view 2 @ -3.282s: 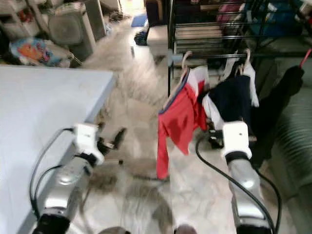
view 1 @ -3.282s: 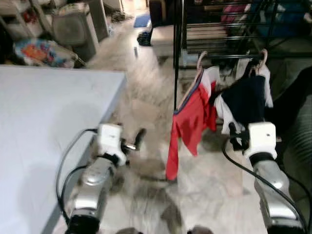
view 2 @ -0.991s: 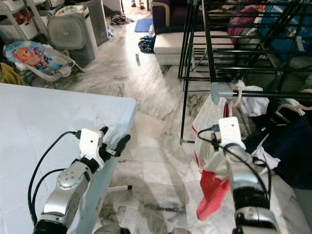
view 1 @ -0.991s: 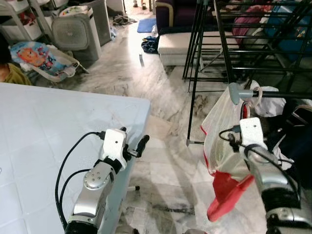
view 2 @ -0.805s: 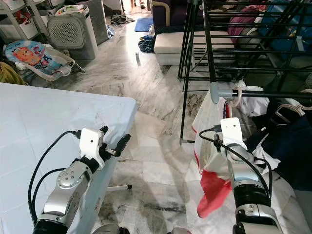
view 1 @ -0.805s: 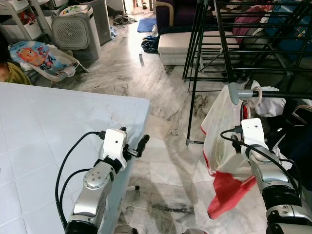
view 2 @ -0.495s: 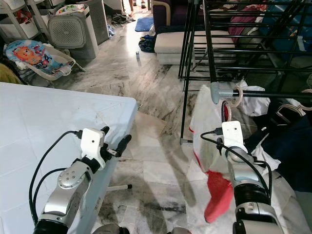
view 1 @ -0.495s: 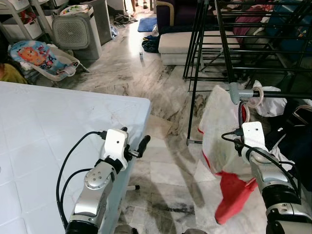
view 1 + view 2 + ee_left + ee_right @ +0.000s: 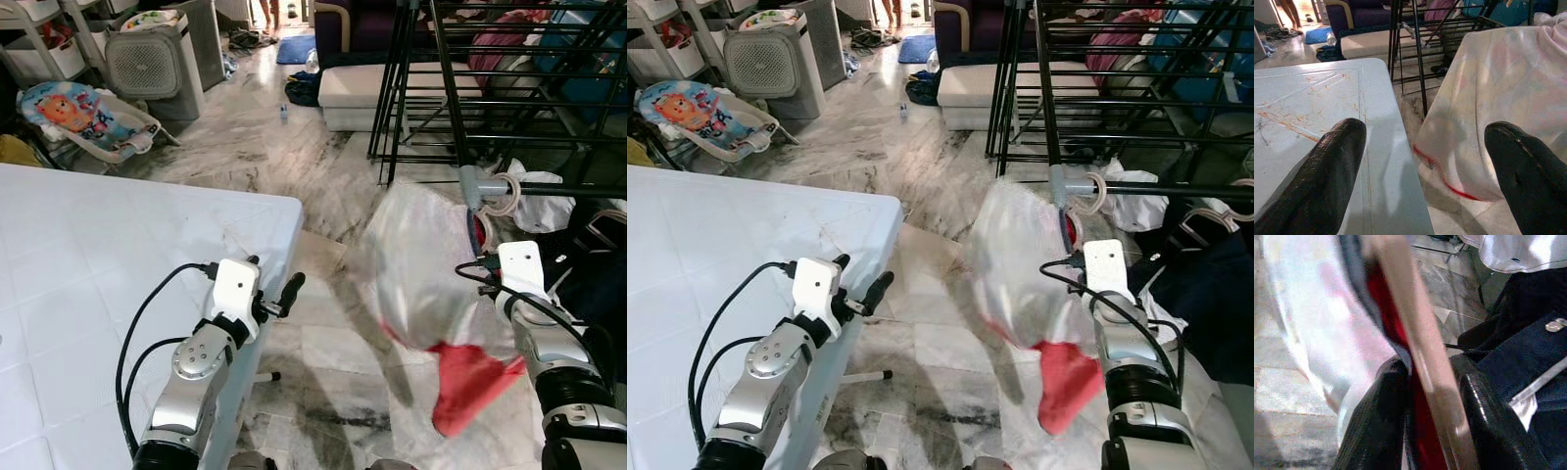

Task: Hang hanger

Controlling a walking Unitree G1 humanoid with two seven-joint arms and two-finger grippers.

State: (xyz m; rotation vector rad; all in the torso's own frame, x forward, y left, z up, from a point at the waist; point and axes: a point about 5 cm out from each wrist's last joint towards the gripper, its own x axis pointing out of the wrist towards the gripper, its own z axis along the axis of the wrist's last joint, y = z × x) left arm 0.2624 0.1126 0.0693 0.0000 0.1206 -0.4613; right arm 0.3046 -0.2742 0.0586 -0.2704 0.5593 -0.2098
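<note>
Hanger w/ shirt in right hand.

head stereo pair looking down-forward, both wrist views close, all sharing the white garment

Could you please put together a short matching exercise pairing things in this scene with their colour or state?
Things:
1. left claw
2. right claw
3. table
4. garment

States:
A. white surface
B. shut on the hanger
C. open, holding nothing
D. white and red, draped from the hanger

Pairs: 1-C, 2-B, 3-A, 4-D
</note>
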